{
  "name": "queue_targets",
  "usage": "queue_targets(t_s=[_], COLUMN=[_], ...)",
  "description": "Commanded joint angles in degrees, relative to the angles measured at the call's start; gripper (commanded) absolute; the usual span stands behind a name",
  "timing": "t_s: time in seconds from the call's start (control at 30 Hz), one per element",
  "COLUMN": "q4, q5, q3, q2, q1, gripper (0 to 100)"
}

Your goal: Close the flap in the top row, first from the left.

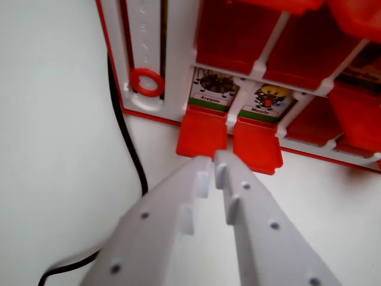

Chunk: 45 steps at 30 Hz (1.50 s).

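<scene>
Far off to the wrist view's left of the white plastic gripper (213, 159), a black cable (126, 136) trails over the pale table (53, 119), and a red ring (146, 82) sits on the white-and-red plastic game board (178, 65). Just ahead of the tips, slightly left, lies the open red plastic flap (202, 132) under the spider picture card (214, 87); a second open red flap (257, 145) lies to its right. The gripper's jaws are nearly closed and hold nothing. The flap looks light, stiff and hinged, so nudging its free edge should serve better than pinching.

Single wrist view, mounted behind gripper (213, 157), looking down along its fingers, close to red flap board (178, 59) on table (53, 149).
</scene>
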Motion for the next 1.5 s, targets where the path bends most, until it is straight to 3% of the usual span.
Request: queue_targets(t_s=[0.0,0.3,0.47,0.7,1.0,1.47], q4=[0.79,0.79,-0.35,-0.88,-3.96,-7.03], q5=[-0.35,-0.88,-2.29,-2.55,-4.13,-4.04], q3=[-6.68,-10.63,-12.57,-13.54,-14.5,-14.33], q2=[0.62,-3.16,-5.01,-5.71,-6.24,-6.68], q1=[-0.62,-0.62,0.44,1.76,2.46,1.93], gripper=[0,0,0,0,0,0])
